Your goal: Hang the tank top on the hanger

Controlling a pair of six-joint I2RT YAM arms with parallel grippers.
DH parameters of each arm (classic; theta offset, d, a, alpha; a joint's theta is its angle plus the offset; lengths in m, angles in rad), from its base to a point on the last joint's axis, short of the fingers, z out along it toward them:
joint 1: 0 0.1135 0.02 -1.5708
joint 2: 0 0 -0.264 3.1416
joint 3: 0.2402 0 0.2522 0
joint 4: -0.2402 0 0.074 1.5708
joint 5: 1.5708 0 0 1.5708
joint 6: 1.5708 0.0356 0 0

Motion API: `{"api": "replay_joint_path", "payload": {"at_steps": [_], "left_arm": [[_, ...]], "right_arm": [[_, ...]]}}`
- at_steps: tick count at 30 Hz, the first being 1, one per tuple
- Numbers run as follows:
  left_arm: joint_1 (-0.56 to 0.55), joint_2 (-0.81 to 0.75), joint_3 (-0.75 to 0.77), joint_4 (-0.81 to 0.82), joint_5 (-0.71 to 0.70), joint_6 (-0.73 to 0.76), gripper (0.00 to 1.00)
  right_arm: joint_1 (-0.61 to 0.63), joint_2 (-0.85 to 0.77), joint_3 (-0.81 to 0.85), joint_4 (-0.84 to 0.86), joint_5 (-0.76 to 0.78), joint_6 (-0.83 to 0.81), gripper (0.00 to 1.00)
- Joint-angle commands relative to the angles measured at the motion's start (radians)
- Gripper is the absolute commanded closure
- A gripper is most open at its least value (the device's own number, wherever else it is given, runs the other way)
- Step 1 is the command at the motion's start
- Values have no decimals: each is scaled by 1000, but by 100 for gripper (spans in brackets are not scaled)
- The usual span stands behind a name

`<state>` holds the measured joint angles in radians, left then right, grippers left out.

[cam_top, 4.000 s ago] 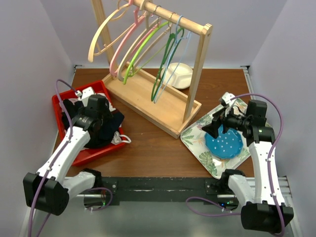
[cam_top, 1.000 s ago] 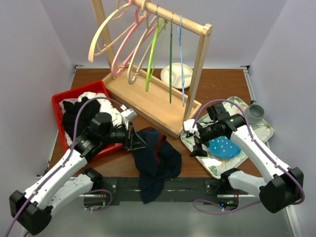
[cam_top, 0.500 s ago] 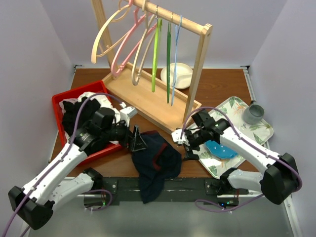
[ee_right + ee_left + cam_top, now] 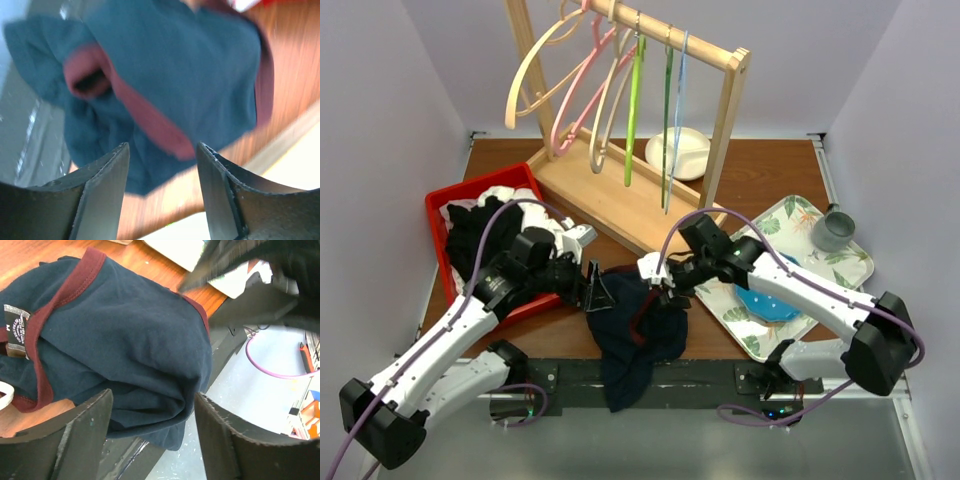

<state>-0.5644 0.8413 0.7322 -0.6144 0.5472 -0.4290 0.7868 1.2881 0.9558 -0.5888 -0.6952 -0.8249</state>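
Tank top [image 4: 638, 325] lies bunched at the table's near edge, its long axis running near to far, tail draped over. Left gripper [image 4: 597, 290] and right gripper [image 4: 658, 287] flank its far end, about equally close — both with fingers apart, gripping nothing. Hanger [image 4: 682, 90] hangs far behind.

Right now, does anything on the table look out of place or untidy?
Yes. The tank top lies crumpled at the near edge of the table, and its lower part hangs over that edge across the black rail between the arm bases. Nothing looks spilled or broken.
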Motion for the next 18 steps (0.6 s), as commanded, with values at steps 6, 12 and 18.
{"api": "replay_joint_path", "payload": {"at_steps": [6,12,18], "left_arm": [[-5,-47,-4,42,-32,-37,33],[-3,-79,27,1,-87,-13,32],[-3,-9,19,80,-63,6,23]], "right_arm": [[92,25,21,81,25,89,100],[63,-108,-41,-195,320,-129,100],[-50,-274,-120,-445,522,-313,100]]}}
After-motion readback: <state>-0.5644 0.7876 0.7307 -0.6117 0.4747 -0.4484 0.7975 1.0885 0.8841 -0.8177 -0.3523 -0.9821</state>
